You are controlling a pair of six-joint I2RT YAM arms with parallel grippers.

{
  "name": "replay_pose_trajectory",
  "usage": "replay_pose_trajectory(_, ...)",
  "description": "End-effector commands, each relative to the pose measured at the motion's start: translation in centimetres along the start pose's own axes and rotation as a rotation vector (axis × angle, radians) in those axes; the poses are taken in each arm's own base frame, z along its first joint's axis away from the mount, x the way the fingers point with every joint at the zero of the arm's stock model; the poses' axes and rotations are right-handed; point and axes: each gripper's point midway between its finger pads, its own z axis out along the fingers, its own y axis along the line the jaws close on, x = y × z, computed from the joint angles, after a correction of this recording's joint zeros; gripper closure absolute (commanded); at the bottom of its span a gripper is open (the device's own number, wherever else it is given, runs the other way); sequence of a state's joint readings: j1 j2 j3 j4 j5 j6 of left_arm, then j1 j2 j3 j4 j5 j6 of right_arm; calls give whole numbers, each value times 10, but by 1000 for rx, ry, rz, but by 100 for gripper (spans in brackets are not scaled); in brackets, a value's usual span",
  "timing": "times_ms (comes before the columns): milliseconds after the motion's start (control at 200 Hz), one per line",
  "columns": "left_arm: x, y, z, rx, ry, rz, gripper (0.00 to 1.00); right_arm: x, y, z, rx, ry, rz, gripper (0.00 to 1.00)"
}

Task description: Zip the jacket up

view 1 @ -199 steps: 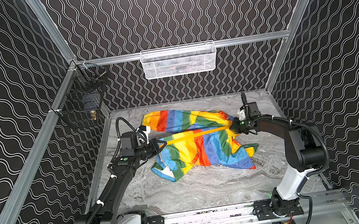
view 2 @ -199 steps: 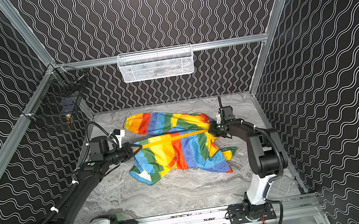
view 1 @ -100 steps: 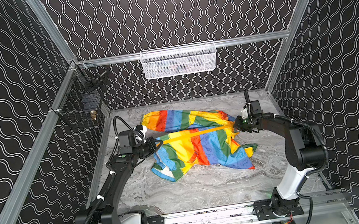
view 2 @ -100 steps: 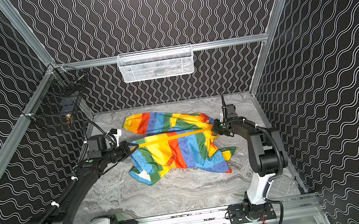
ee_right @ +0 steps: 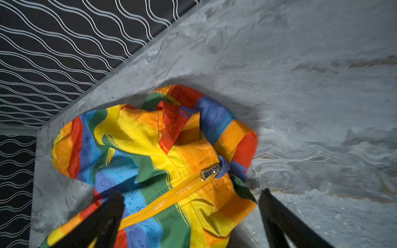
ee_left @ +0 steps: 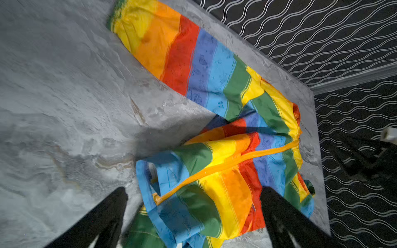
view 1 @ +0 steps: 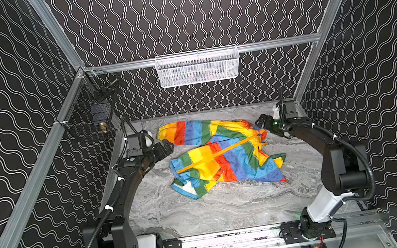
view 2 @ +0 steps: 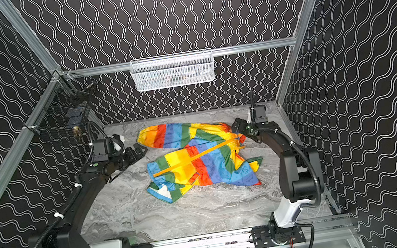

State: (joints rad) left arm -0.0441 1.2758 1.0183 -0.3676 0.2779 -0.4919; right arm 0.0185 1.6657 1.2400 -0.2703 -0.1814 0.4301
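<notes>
The jacket (view 1: pixel 223 153) (view 2: pixel 197 162), rainbow-striped, lies crumpled on the marble table with one sleeve (ee_left: pixel 193 60) stretched out toward the back. Its orange zipper (ee_left: pixel 225 165) (ee_right: pixel 171 195) runs shut from the hem up to the silver slider (ee_right: pixel 210 171) at the collar. My left gripper (view 1: pixel 167 146) (view 2: pixel 140 150) (ee_left: pixel 193 193) hovers open just off the hem end, holding nothing. At the collar end my right gripper (view 1: pixel 262 121) (view 2: pixel 238 124) (ee_right: pixel 191 195) is open too, its black fingers (ee_right: pixel 277 214) spread above the fabric without touching it.
A white mesh basket (view 1: pixel 197 67) hangs on the back rail. On the left rail hangs a black wire basket (view 1: pixel 89 114). Patterned walls close in the table (view 1: pixel 205 214) on three sides, and the arms' base rail (view 1: pixel 230 239) runs along the front.
Both grippers have opened and let go of the jacket. The left one has drawn back from the hem, the right one from the collar. The taut zipper line has slackened onto the table.
</notes>
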Motion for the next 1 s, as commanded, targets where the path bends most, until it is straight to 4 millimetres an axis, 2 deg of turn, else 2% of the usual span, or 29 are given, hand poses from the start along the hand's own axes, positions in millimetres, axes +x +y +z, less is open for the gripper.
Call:
replay_pose_trajectory(0, -50, -8, -29, -44, -227, 108, 1, -31, -1, -29, 60, -126, 13, 1)
replay_pose_trajectory(40, -68, -14, -44, -45, -325, 115, 1, -43, 0, -42, 82, -181, 21, 1)
replay_pose_trajectory(115, -97, -38, -72, 52, -523, 162, 1, -68, 3, -73, 101, -316, 44, 1)
replay_pose_trajectory(205, -123, -44, -94, 46, -708, 206, 1, -88, 32, -105, -31, -430, -27, 1)
replay_pose_trajectory(255, -129, -56, -103, 82, -780, 306, 1, -93, 45, -117, -85, -469, -75, 1)
replay_pose_trajectory(290, -130, -67, -109, 115, -818, 381, 1, -98, 47, -126, -89, -515, -70, 1)
replay_pose_trajectory(350, -130, -72, -116, 125, -854, 445, 1, -105, 38, -141, -69, -611, -23, 1)
replay_pose_trajectory(425, -130, -66, -116, 83, -852, 453, 1, -108, 25, -156, -66, -751, 10, 1)
replay_pose_trajectory(475, -129, -53, -103, 9, -810, 453, 1, -99, 16, -157, -48, -804, -53, 1)
replay_pose_trajectory(525, -122, -27, -80, -87, -738, 411, 1, -95, 6, -162, 0, -873, -113, 1)
replay_pose_trajectory(576, -107, 0, -54, -182, -664, 410, 1, -86, -15, -156, 89, -905, -128, 1)
replay_pose_trajectory(661, -73, 51, -12, -334, -544, 414, 1, -62, -56, -129, 263, -834, -140, 1)
replay_pose_trajectory(731, -45, 85, 12, -432, -461, 414, 1, -35, -83, -103, 354, -740, -164, 1)
replay_pose_trajectory(781, -29, 100, 26, -461, -412, 425, 1, -16, -100, -91, 391, -699, -170, 1)
replay_pose_trajectory(856, -10, 114, 41, -476, -361, 440, 1, 8, -114, -78, 396, -675, -175, 1)
replay_pose_trajectory(996, 13, 132, 61, -481, -361, 449, 1, 30, -130, -66, 430, -678, -229, 1)
